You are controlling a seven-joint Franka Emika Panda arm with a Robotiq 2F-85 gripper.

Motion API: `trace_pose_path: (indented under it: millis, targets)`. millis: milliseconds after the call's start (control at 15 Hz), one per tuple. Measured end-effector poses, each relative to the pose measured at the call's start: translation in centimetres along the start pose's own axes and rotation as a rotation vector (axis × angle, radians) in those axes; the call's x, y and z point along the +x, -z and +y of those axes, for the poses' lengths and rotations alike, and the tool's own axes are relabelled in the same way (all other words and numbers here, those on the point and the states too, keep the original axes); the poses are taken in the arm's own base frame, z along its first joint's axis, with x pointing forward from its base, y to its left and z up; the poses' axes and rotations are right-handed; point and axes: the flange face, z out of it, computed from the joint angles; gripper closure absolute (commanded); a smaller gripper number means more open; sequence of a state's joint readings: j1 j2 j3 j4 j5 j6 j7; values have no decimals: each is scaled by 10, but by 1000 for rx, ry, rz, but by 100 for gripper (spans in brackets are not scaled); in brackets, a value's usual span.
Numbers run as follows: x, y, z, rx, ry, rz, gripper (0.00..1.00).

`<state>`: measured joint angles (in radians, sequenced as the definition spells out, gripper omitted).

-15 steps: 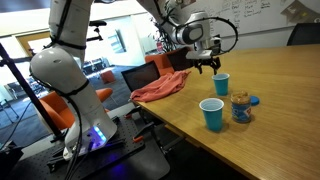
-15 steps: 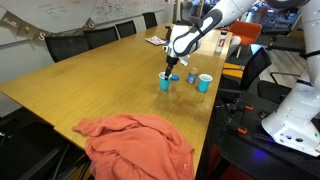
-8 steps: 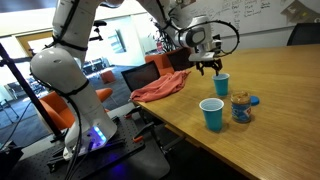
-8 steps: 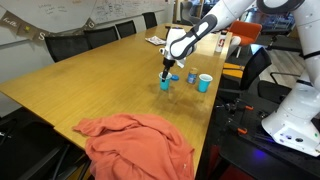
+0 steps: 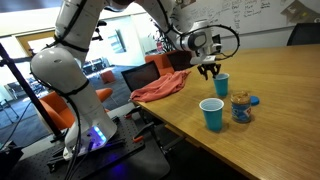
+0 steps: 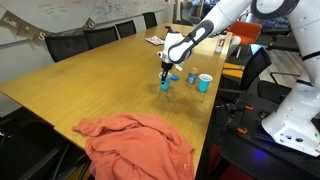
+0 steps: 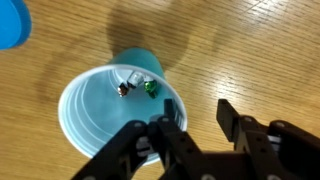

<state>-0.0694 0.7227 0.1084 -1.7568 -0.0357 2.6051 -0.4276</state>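
Low in the wrist view the gripper (image 7: pixel 195 115) comes in from the bottom edge. Its dark fingers (image 7: pixel 165 135) stand part-way apart, astride the lower right rim of a blue cup (image 7: pixel 100 115). One finger is over the inside and the other outside. Bare wood shows between the outer finger and the cup wall, so the cup is not clamped. The cup is plain light blue plastic with a thin round rim, and it fills the middle left of that view. Three small bits (image 7: pixel 136 87) lie on its bottom, one reddish, one white, one green. It stands upright on the wooden table (image 7: pixel 260 50) with its mouth up. Its long axis is vertical and it tapers to a narrower base. A blue thing (image 7: pixel 12 22) is cut off at the upper left corner. In both exterior views the gripper (image 5: pixel 210 70) (image 6: pixel 167 70) hangs just over the cup (image 5: pixel 221 85) (image 6: pixel 165 84). The cup is right of centre in one and at upper centre in the other. A second blue cup (image 5: pixel 212 114) (image 6: pixel 204 82) stands near it, also upright, with a jar (image 5: pixel 241 106) of brownish stuff beside both. Farther along the table edge lies a crumpled salmon cloth (image 5: pixel 162 87) (image 6: pixel 135 140). Dark chairs (image 6: pixel 75 42) line the far side.
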Motion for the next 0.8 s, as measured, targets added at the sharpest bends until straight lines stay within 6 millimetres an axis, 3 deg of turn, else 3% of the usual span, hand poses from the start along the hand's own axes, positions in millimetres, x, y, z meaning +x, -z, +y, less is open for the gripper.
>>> trace_pose_path:
  millis: [200,800]
  targets:
    - [1,-3,1,0,-1,1,100]
    - [6,13,9,-4,-6,-1,99]
